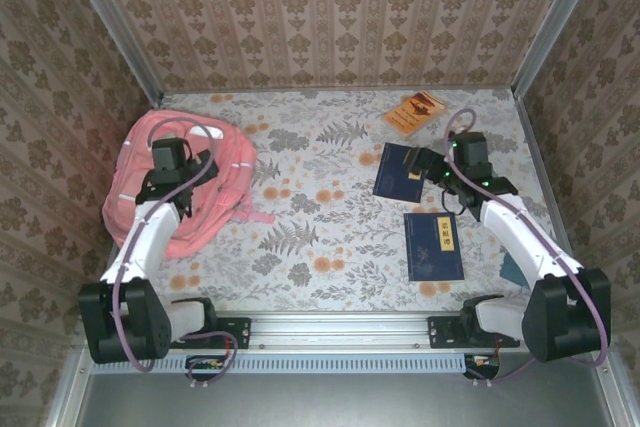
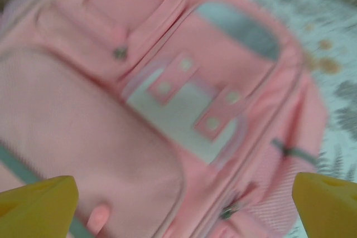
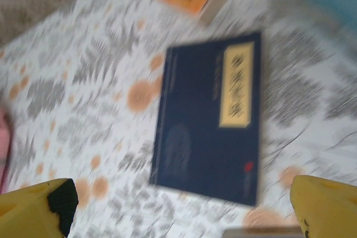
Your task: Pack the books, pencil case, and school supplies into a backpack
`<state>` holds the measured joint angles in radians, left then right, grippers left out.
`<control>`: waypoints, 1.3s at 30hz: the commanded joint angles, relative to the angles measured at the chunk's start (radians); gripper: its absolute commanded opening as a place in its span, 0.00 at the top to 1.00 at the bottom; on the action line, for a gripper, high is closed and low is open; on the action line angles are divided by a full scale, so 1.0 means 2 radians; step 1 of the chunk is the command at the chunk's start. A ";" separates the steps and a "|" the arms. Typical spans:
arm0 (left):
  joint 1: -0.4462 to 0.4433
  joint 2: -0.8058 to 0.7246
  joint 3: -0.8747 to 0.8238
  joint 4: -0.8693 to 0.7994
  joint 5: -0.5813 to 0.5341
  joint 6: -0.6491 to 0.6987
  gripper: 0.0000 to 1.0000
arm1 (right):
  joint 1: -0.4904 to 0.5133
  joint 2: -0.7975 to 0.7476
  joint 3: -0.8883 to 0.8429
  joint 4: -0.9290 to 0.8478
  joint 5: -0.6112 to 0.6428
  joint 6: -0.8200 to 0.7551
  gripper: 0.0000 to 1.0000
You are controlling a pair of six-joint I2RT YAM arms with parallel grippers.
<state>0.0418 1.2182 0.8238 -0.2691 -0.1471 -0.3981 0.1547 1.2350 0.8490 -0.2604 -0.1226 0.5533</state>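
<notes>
Now we note the right tool [image 3: 181, 210] spread wide and empty, poised over the far navy book [image 3: 209, 126], which lies flat with its long axis running away between the fingers. The right arm is nearer. The backpack [image 1: 135, 157] lies well apart to the left, under the released left tool [image 2: 184, 213].
</notes>
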 commanded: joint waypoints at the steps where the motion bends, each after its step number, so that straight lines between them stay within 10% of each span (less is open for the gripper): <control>1: 0.033 0.013 -0.010 -0.040 0.064 -0.063 0.00 | 0.042 0.014 0.020 -0.014 -0.044 0.018 0.01; 14: 0.034 0.147 0.026 -0.017 0.164 -0.058 0.04 | 0.167 0.135 0.055 0.019 -0.050 0.055 0.00; 30: -0.299 0.263 0.102 -0.006 0.167 -0.156 0.08 | 0.174 0.114 0.058 -0.045 0.043 0.065 0.00; 39: -0.307 0.188 0.178 -0.104 0.161 -0.112 0.07 | 0.163 0.094 0.051 -0.044 0.041 0.052 0.01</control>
<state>-0.6064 1.6836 1.1320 -0.3473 0.1802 -0.6544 0.4877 1.4231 0.9520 -0.3393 -0.0341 0.6693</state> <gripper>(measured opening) 0.932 0.995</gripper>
